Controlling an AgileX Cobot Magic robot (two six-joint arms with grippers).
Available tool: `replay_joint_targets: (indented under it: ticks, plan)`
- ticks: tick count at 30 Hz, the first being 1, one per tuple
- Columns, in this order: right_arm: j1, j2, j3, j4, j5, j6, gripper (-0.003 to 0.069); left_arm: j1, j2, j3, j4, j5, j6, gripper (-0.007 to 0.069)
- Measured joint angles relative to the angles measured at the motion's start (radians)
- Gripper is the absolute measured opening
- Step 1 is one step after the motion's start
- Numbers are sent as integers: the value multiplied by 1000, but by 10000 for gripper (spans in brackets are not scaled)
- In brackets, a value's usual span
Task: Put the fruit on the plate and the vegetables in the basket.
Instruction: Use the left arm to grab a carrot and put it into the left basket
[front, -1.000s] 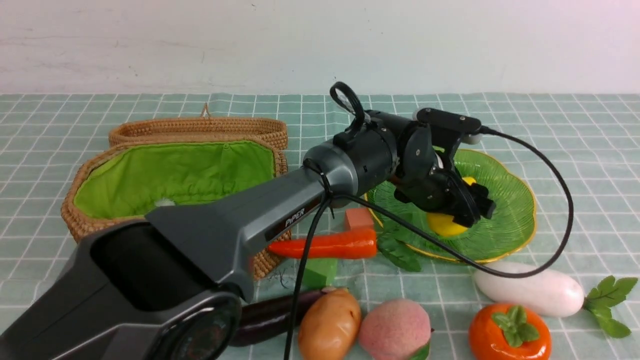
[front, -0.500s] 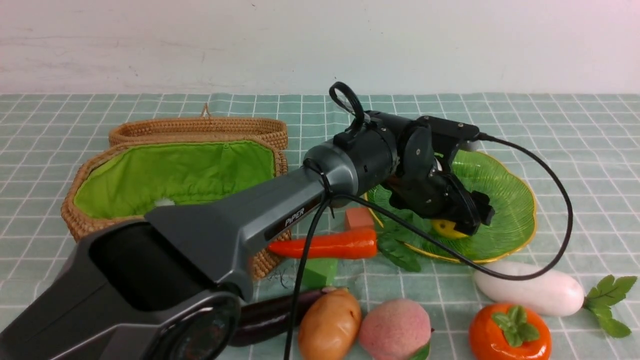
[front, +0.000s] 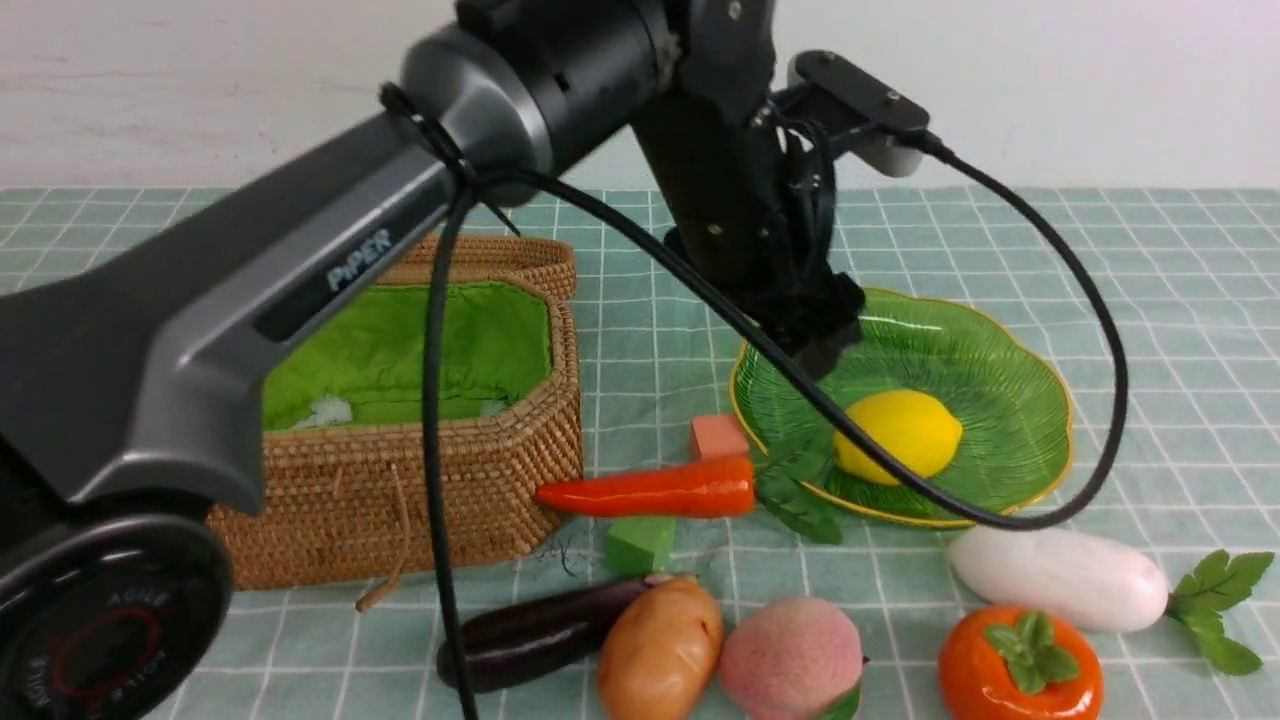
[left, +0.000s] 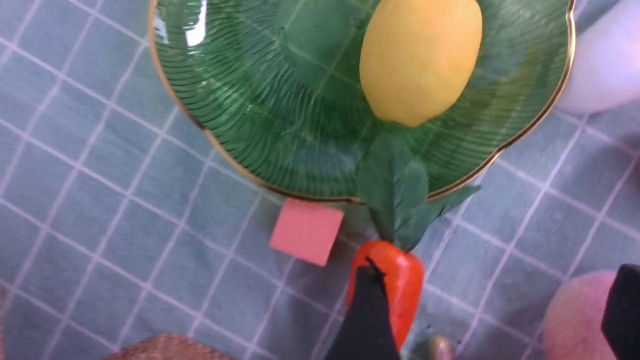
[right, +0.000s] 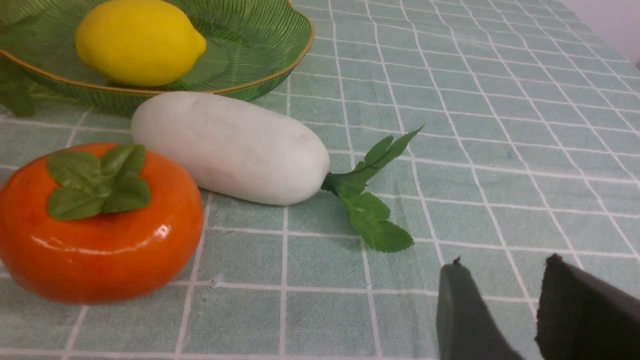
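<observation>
A yellow lemon (front: 898, 432) lies alone on the green glass plate (front: 1010, 400). Above the plate's left rim hangs my left gripper (front: 815, 335), open and empty; the left wrist view shows its fingers (left: 367, 310) wide apart over the carrot (left: 405, 280) and peach (left: 575, 315). The carrot (front: 650, 492) lies between plate and wicker basket (front: 400, 500). Along the front edge sit the eggplant (front: 540, 632), potato (front: 660, 650), peach (front: 790, 660), persimmon (front: 1020, 670) and white radish (front: 1060, 578). My right gripper (right: 505, 285) hovers low beside the radish (right: 230, 147), jaws apart, nothing between them.
A small orange cube (front: 718, 437) and a green cube (front: 640, 545) lie by the carrot. The left arm's black cable (front: 1100, 330) loops across the plate's front and right side. The basket's lid (front: 480, 255) lies open behind it.
The left gripper has let go of the lemon, which now rests on the plate. The left arm has risen and pulled back toward the plate's left rim.
</observation>
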Motion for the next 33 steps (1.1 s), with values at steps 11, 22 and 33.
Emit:
replay_joint_targets:
  ticks: [11,22,33]
  plan:
    - [0,0,0,0,0,0,242,-19,90,58,139,0,56,476]
    - [0,0,0,0,1,0,242,-15,134,58,118,0,93,476]
    - [0,0,0,0,1,0,242,-12,188,61,109,-1,103,476]
